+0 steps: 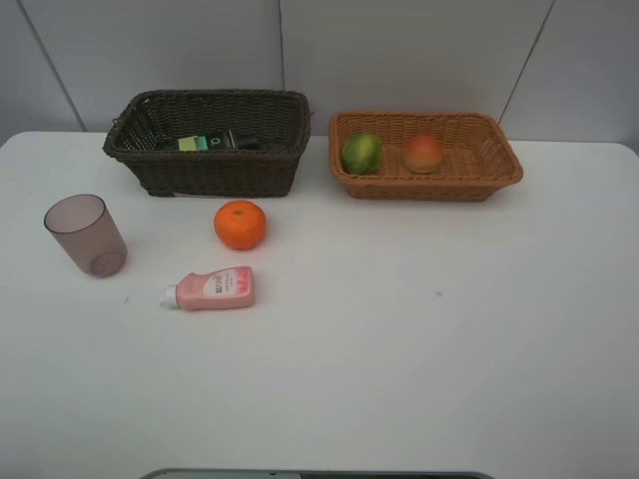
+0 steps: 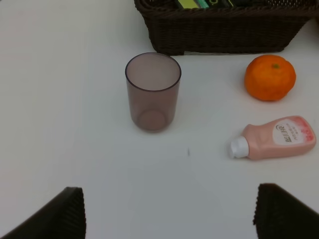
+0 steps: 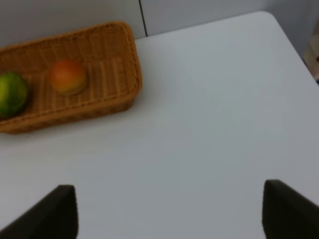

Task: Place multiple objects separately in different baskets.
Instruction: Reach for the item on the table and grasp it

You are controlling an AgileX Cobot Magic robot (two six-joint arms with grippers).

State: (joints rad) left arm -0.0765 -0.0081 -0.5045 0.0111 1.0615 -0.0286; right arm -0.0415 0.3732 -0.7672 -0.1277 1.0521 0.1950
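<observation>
I can't read any text from here. The small pink bottle [image 1: 213, 289], lower left of centre in the high view, carries a pale label with red print, perhaps characters, too small to make out. The green label on the pump bottle [image 1: 213, 142], upper left, is likewise illegible.

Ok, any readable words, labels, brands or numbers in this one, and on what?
Small pink bottle: red print on its white label, too blurred to read.
Pump bottle in the dark brown basket: green label, print too small to read.
Nothing else carries text.
</observation>
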